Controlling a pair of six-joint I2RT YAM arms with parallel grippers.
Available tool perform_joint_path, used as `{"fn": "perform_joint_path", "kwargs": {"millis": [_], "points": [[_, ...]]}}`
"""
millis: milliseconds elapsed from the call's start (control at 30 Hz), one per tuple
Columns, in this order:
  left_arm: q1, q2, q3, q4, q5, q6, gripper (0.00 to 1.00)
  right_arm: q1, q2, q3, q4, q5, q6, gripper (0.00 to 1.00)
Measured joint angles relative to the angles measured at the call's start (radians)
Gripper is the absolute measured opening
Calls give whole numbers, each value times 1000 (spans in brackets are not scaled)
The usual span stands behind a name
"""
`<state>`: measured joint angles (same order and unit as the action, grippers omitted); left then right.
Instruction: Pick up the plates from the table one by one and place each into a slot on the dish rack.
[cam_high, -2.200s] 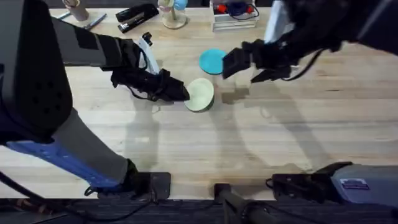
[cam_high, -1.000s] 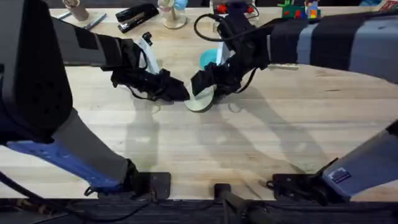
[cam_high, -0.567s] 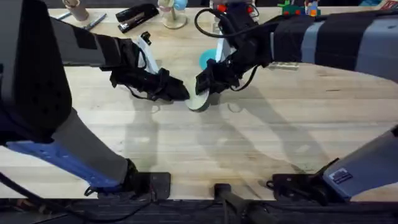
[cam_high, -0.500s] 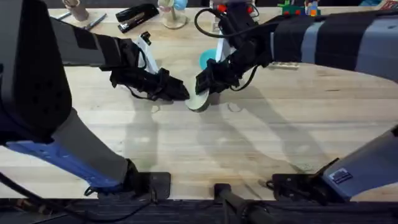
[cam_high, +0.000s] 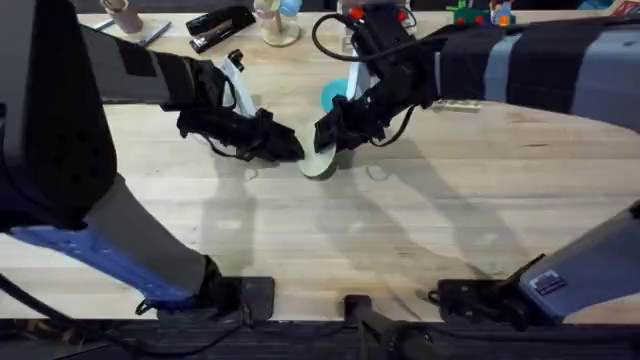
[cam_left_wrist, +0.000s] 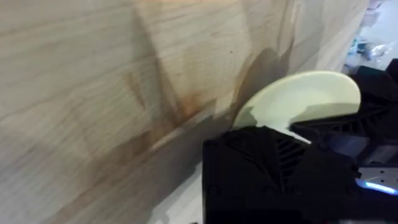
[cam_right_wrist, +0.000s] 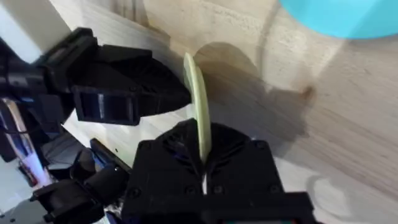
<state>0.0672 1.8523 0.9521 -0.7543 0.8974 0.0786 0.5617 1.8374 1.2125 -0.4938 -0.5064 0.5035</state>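
Overhead view: the small round cream plastic plate (cam_high: 320, 163) stands tilted up on its edge on the wide light wooden plank table (cam_high: 420, 230), a little behind the table's middle. The left arm's black gripper (cam_high: 292, 150) meets the plate at its left rim, and the right arm's black gripper (cam_high: 328, 141) comes down on its upper right rim, so the two grippers crowd the plate from both sides. Just behind the right gripper lies the flat turquoise blue round plastic plate (cam_high: 334, 97), partly covered by the arm. Along the far edge stand a black stapler (cam_high: 218, 25) and a white holder (cam_high: 278, 27). The near half of the table in front of the plate is bare wood, with wide room to either side.

Left wrist view: the cream plate (cam_left_wrist: 292, 102) rises off the wood with its rim free above. The left gripper's black finger (cam_left_wrist: 273, 168) lies against its lower edge, and the gripper's fingers are closed. The right gripper (cam_left_wrist: 367, 112) sits dark at the plate's far side.

Right wrist view: the cream plate (cam_right_wrist: 198, 121) is seen edge-on, upright, its thin rim running down into the cleft of the right gripper (cam_right_wrist: 202, 165), whose fingers are closed on it. The left gripper (cam_right_wrist: 124, 93) touches the plate's other face. The turquoise plate (cam_right_wrist: 342, 15) lies flat beyond, well apart from the cream rim.
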Motion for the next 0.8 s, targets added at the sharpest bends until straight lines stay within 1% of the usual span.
{"fn": "perform_joint_path", "kwargs": {"millis": [100, 233, 367, 600, 800], "points": [[-10, 0, 32, -52, -41, 12, 41, 0, 0, 0, -12, -4, -29, 30], [-10, -12, 75, -123, -115, 39, 41, 0, 0, 0, -42, -20, -73, 31], [-9, -105, 134, -214, -183, 52, 41, -6, -22, 0, -83, 1, -102, 30], [-9, -327, 272, -375, -294, 64, 40, -46, -137, 0, -253, 148, -197, 31], [-9, -486, 366, -468, -363, 68, 41, -90, -271, 29, -412, 285, -272, 30]]}}
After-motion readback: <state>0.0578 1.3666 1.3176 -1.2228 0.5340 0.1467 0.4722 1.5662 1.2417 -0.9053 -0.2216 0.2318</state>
